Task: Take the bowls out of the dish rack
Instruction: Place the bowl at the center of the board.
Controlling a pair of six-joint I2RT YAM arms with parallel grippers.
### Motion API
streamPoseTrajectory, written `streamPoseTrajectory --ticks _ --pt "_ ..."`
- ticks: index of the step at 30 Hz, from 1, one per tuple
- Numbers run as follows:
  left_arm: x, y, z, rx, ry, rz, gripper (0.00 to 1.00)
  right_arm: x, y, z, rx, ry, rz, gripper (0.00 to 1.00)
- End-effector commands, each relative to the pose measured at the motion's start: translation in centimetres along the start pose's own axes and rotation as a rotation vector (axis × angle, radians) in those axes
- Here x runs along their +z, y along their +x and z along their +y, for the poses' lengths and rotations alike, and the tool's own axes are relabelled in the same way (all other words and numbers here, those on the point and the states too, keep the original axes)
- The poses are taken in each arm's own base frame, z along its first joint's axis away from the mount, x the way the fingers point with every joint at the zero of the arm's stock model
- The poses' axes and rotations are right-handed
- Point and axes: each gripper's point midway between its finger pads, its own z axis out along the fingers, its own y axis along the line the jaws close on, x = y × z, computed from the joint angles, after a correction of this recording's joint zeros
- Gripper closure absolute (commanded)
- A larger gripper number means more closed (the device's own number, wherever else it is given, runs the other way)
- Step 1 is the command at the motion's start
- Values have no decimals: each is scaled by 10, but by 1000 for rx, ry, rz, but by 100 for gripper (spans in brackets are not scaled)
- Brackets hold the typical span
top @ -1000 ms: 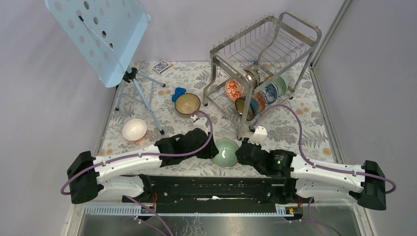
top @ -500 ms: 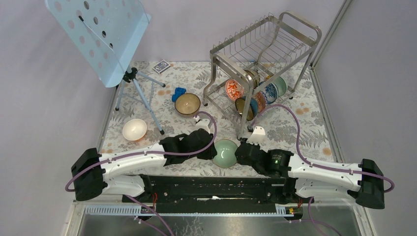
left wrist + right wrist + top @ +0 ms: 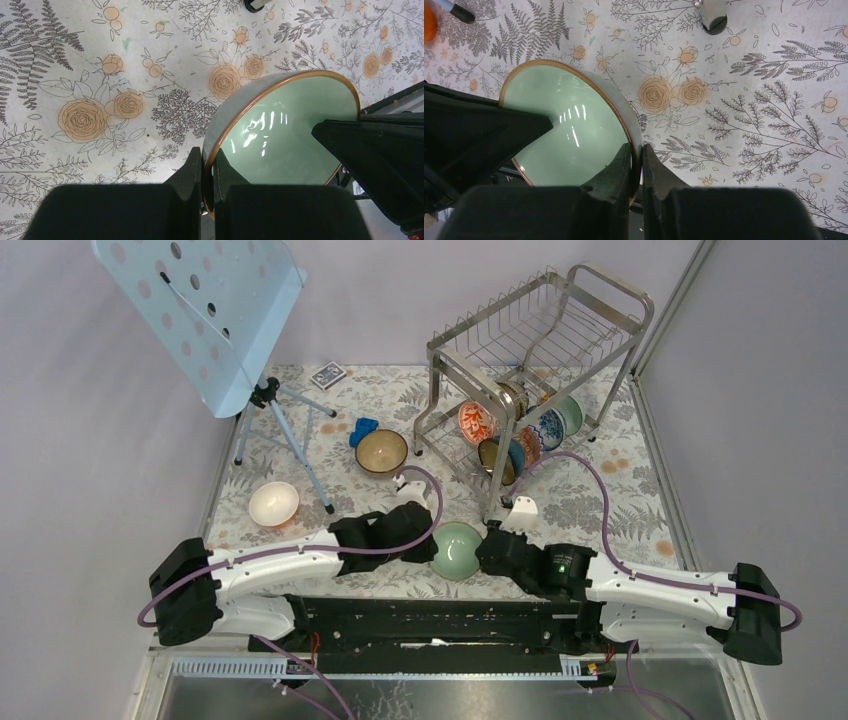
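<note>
Both arms are reaching low and inward from their outer bases, meeting at the near centre of the floral tablecloth (image 3: 650, 510). The left gripper (image 3: 206, 159) is pinching the pale green bowl (image 3: 458, 552) by its rim, one finger inside and one outside, jaws almost together. The right gripper (image 3: 636, 152) is clamping the opposite rim likewise. The bowl is occupying the gap between them, just in front of the dish rack (image 3: 540, 330), which is holding the orange-red patterned bowl (image 3: 476, 422) and others on its lower tier. The card box (image 3: 327, 374) print is too small to read.
</note>
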Motion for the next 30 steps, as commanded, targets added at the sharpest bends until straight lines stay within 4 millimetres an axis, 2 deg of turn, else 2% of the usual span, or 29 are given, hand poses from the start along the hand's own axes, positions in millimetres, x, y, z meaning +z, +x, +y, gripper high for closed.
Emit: streamPoseTrajectory --ticks 1,3,5,9,13,19,23,30 --pt "-8 -14 -17 12 50 -40 100 -10 -18 46 33 -168 -27 79" --pt "-12 -16 -13 6 36 -58 100 -12 -15 47 -10 -177 -6 48" --pt "-16 -20 -7 3 14 -76 100 -14 -13 45 -50 -177 8 26" --pt "-32 -36 7 19 -49 -130 100 -28 -18 40 -139 -196 16 8" --pt "-50 -55 32 20 -129 -179 100 -45 -26 36 -194 -269 -19 2" --pt "-65 -62 81 -82 -250 -181 100 -45 -26 22 -137 -328 -100 4" --pt "-77 -64 114 -189 -321 -198 100 -39 -14 18 -117 -393 -117 5" --pt "-91 -62 160 -394 -392 -212 100 -28 12 20 -215 -433 -46 5"
